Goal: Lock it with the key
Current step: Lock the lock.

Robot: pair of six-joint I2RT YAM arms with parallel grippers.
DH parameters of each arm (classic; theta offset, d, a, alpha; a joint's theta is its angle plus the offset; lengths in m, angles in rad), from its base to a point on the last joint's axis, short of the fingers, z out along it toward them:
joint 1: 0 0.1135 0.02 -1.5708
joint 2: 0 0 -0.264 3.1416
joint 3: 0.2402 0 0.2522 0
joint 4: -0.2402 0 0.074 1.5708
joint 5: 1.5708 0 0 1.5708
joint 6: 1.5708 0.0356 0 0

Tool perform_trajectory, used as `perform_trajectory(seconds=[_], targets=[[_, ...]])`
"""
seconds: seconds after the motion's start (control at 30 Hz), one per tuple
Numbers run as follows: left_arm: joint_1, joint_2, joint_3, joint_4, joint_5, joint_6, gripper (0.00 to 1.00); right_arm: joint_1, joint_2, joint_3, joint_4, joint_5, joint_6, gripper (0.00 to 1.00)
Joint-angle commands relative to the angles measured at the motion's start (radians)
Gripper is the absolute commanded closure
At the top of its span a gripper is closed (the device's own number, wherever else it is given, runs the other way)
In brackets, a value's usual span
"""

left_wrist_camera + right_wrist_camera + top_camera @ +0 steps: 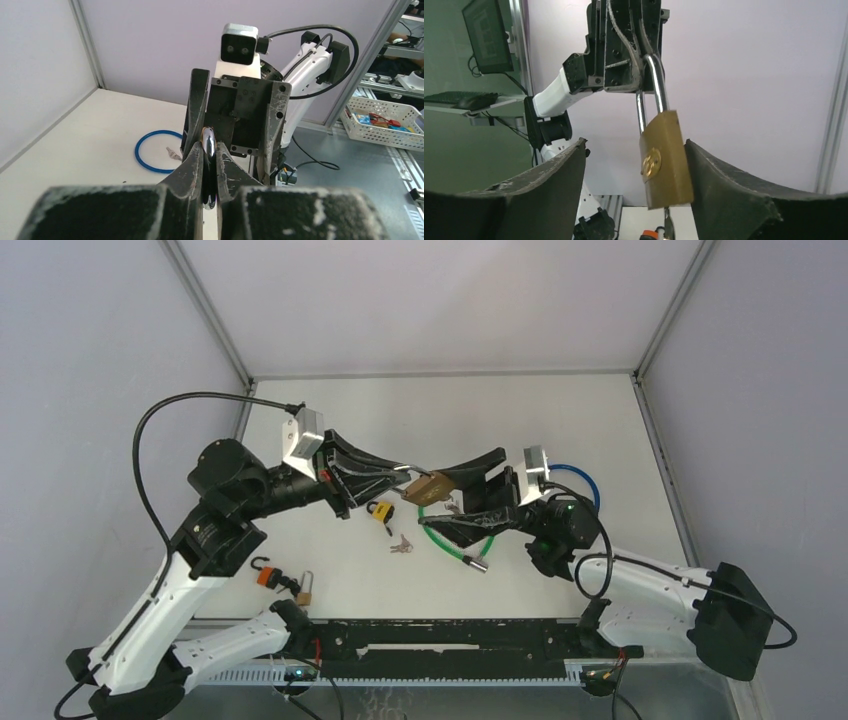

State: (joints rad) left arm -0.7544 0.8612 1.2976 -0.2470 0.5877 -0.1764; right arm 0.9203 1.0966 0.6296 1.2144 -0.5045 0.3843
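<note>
A brass padlock (pixel 430 487) hangs in the air between the two arms. My left gripper (pixel 405 477) is shut on its steel shackle (pixel 209 150), which shows edge-on between the fingers in the left wrist view. In the right wrist view the padlock (pixel 665 160) hangs by the shackle (pixel 656 85), and a key (pixel 667 222) sticks out of its underside. My right gripper (pixel 636 145) is open with the padlock body between its fingers, close against the right finger (pixel 724 180); the left finger is well clear.
On the table lie a small black and yellow padlock (pixel 380 511), loose keys (pixel 401 544), a green cable loop (pixel 445 540), a blue ring (pixel 585 485), and an orange padlock (pixel 270 577) beside a small brass one (pixel 305 590).
</note>
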Motion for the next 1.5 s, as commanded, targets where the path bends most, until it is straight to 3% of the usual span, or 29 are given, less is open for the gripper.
perform_trajectory(seconds=[0.0,0.1,0.13,0.27,0.37,0.4,0.47,0.5,0.57,0.67,0.83,1.0,1.17,1.33,1.47], targets=[[-0.006,-0.039,-0.025,0.221,0.014,-0.049,1.0,0.004,0.024,0.068,0.039,0.005,0.068,0.41],[-0.007,-0.052,-0.047,0.242,0.004,-0.059,1.0,0.003,0.021,0.089,-0.023,0.012,0.075,0.92],[-0.007,-0.057,-0.055,0.256,0.0,-0.06,1.0,-0.001,0.015,0.09,-0.04,0.018,0.076,1.0],[-0.006,-0.092,-0.103,0.263,-0.017,-0.053,1.0,-0.043,-0.038,0.091,-0.139,0.019,0.097,1.0],[-0.004,-0.125,-0.17,0.181,-0.019,0.023,1.0,-0.068,-0.111,0.13,-0.368,-0.005,0.038,1.0],[-0.005,-0.139,-0.196,0.146,-0.018,0.066,0.92,-0.071,-0.136,0.156,-0.491,-0.012,-0.008,1.0],[-0.004,-0.17,-0.247,0.066,-0.021,0.178,0.45,-0.065,-0.18,0.209,-0.758,-0.009,-0.139,1.0],[-0.004,-0.189,-0.26,0.016,-0.036,0.246,0.31,-0.063,-0.198,0.23,-0.88,0.002,-0.228,1.0],[-0.003,-0.223,-0.27,-0.097,-0.074,0.374,0.2,-0.059,-0.22,0.28,-1.124,0.043,-0.359,1.0],[-0.006,-0.223,-0.249,-0.253,-0.058,0.564,0.19,-0.003,-0.205,0.407,-1.433,0.116,-0.525,1.0],[-0.007,-0.158,-0.207,-0.355,-0.031,0.618,0.2,0.12,-0.111,0.589,-1.69,0.208,-0.692,1.0],[-0.037,-0.128,-0.221,-0.319,-0.021,0.576,0.23,0.165,-0.065,0.638,-1.69,0.21,-0.733,1.0],[-0.053,-0.114,-0.236,-0.283,-0.027,0.528,0.43,0.194,-0.069,0.638,-1.648,0.212,-0.743,1.0],[-0.064,-0.085,-0.246,-0.311,0.0,0.505,0.37,0.196,-0.086,0.638,-1.61,0.204,-0.747,1.0],[-0.071,-0.071,-0.244,-0.261,-0.006,0.48,0.46,0.204,-0.089,0.637,-1.6,0.196,-0.748,1.0]])
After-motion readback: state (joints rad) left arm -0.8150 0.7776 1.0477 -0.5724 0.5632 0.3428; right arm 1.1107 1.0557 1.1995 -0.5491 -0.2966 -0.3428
